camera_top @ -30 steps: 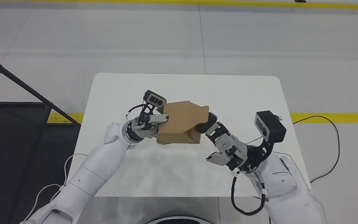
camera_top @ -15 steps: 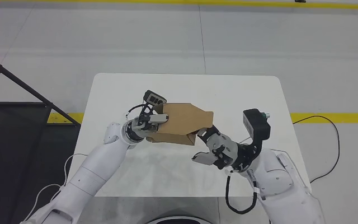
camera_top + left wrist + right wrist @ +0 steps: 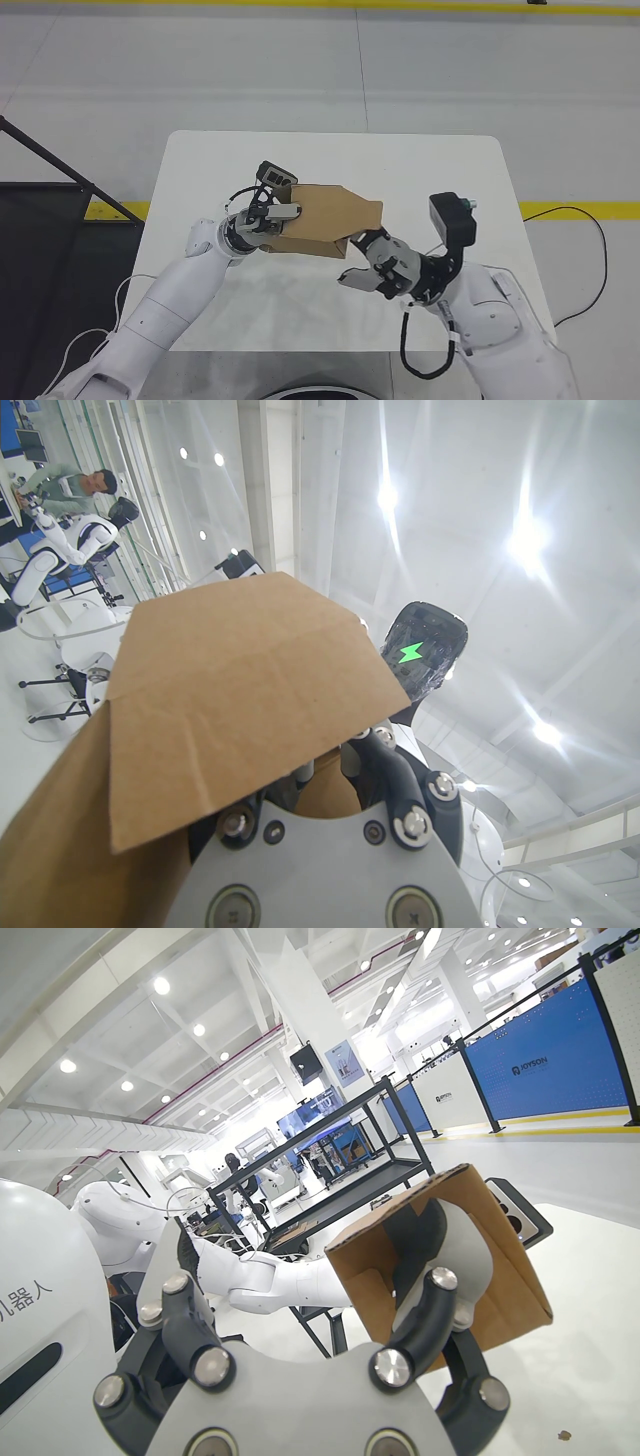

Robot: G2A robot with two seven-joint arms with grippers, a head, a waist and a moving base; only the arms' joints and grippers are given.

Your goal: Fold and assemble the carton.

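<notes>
— Where is the carton (image 3: 325, 215)?
— Over the middle of the table (image 3: 440, 170), held on its side, with one end open toward the right gripper (image 3: 362, 258). Its underside does not touch the table.
— What holds it?
— The left gripper (image 3: 272, 215) is clamped on the end away from the right gripper. In the left wrist view a cardboard panel runs between its fingers (image 3: 372, 750), and a flap (image 3: 240, 695) stands out above them.
— And the right one?
— Spread wide, gripping nothing. In the right wrist view one finger (image 3: 440, 1248) lies across the carton's open mouth, and the other finger (image 3: 182, 1248) is well off to the side. A small inner flap (image 3: 370, 1283) shows inside the mouth.
</notes>
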